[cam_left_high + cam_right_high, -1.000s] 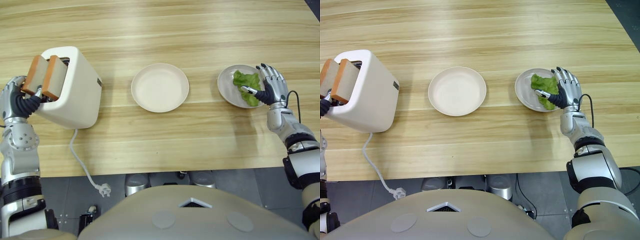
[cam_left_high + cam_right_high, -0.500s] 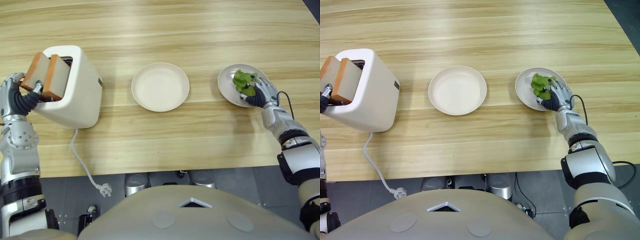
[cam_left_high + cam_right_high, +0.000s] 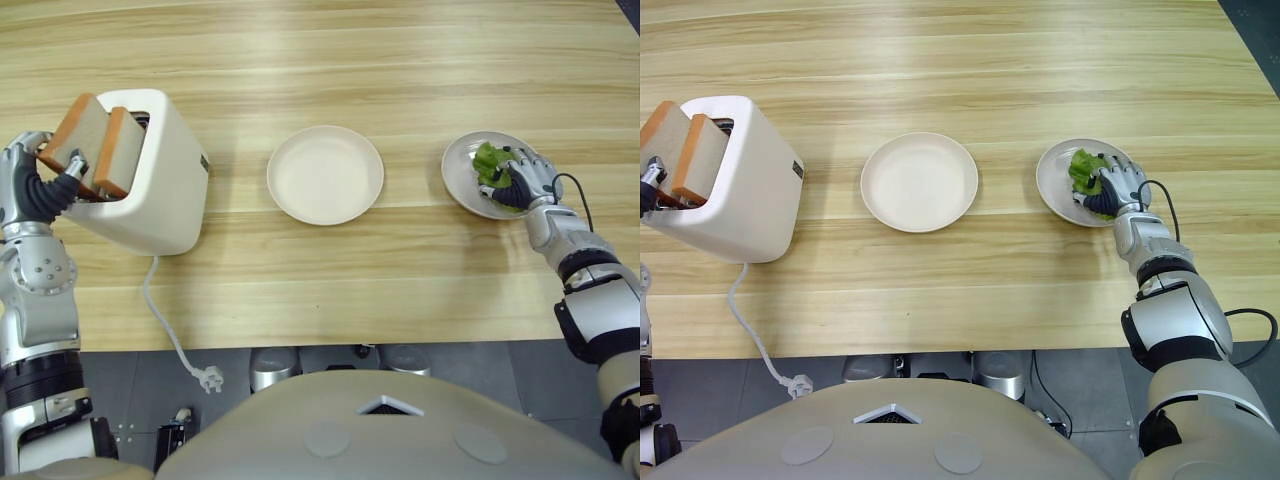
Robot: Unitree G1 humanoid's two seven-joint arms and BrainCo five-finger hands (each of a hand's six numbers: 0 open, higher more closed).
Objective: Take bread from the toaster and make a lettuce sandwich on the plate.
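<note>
Two hands are busy. The right hand (image 3: pixel 528 180) is closed on the lettuce (image 3: pixel 487 163) in the small dish (image 3: pixel 458 180) at the table's (image 3: pixel 400 60) right. The left hand (image 3: pixel 30 190) grips the outer bread slice (image 3: pixel 78 130), tilted beside the second slice (image 3: pixel 118 150) in the white toaster (image 3: pixel 160 200). The toaster's dark side label (image 3: pixel 203 166) is too small to read. Between the hands sits the plate (image 3: pixel 325 175).

Wooden plank table (image 3: pixel 400 60), light finish. Three items rest directly on it, in a row from left to right and well apart. White toaster (image 3: pixel 160 190) at the left, near the front edge. Cream plate (image 3: pixel 325 190) at the centre. Small plate (image 3: pixel 455 178) at the right. The toaster's white cord (image 3: pixel 150 290) crosses the front edge and hangs below it.
</note>
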